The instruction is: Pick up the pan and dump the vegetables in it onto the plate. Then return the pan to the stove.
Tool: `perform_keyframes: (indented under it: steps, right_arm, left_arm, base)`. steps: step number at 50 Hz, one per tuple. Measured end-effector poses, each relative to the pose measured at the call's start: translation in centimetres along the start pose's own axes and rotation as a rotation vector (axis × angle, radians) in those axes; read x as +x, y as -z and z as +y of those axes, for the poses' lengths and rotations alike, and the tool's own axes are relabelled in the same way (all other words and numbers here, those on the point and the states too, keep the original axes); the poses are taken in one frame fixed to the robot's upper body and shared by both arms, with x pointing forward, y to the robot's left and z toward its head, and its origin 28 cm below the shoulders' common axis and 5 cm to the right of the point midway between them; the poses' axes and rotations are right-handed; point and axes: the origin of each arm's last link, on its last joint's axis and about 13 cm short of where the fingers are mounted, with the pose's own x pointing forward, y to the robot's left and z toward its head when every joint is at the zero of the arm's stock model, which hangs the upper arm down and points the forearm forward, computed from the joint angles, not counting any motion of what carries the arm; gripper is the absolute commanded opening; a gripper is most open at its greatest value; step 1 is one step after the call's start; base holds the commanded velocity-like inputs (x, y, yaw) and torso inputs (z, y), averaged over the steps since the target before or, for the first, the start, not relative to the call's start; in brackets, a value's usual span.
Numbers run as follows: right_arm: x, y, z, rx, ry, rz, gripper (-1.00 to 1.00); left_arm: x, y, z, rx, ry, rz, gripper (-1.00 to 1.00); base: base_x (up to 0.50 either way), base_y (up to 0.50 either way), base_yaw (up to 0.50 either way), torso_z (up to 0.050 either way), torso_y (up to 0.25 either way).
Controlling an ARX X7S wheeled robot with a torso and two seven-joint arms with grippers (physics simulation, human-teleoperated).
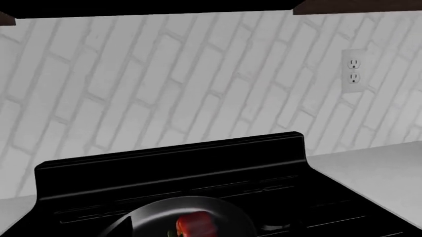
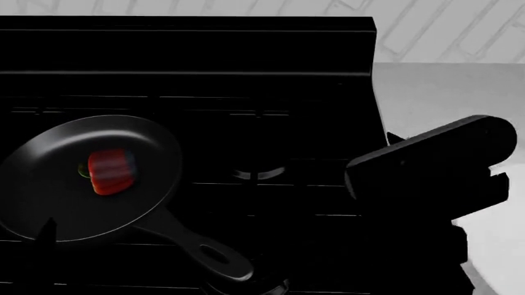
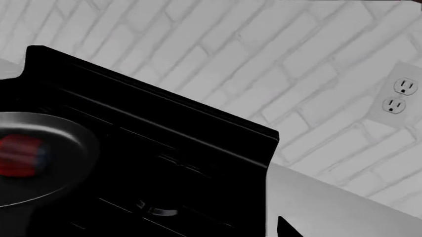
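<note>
The black pan (image 2: 49,184) sits on the stove (image 2: 271,123) at the left, its handle (image 2: 205,252) pointing to the front right. The red pepper (image 2: 110,171) lies in it and also shows in the left wrist view (image 1: 195,224) and the right wrist view (image 3: 20,155). One left fingertip (image 2: 48,228) shows at the pan's front rim, off to one side in the left wrist view (image 1: 127,223). My right gripper (image 2: 426,163) hovers over the stove's right edge, empty, with one fingertip (image 3: 283,228) showing well off centre. A whiter curved patch (image 2: 500,258) under it looks like the plate.
Grey counter (image 2: 451,92) lies right of the stove. The stove's raised back panel (image 1: 171,163) and a white brick wall (image 1: 197,74) with an outlet (image 1: 354,70) close the back. A burner (image 2: 258,172) sits mid-stove.
</note>
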Motion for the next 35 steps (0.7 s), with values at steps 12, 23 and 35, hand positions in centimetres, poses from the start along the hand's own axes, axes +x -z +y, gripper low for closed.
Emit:
perform_keyframes:
  steps: [12, 23, 35]
  right_arm:
    - [2.6, -2.4, 0.5, 0.055, -0.262, 0.14, 1.0]
    - [3.7, -3.8, 1.2, 0.084, -0.43, 0.214, 1.0]
    - [5.7, -3.8, 2.3, 0.098, -0.539, 0.283, 1.0]
  left_arm:
    - [-3.4, 0.2, -0.5, -0.035, -0.012, 0.027, 1.0]
    - [-5.2, -0.1, -0.4, -0.055, -0.031, 0.05, 1.0]
    - [-6.2, -0.2, -0.2, -0.06, -0.045, 0.063, 1.0]
  base:
    - [0.0, 0.0, 0.0, 0.0, 0.0]
    - [0.0, 0.0, 0.0, 0.0, 0.0]
    - [0.0, 0.0, 0.0, 0.0, 0.0]
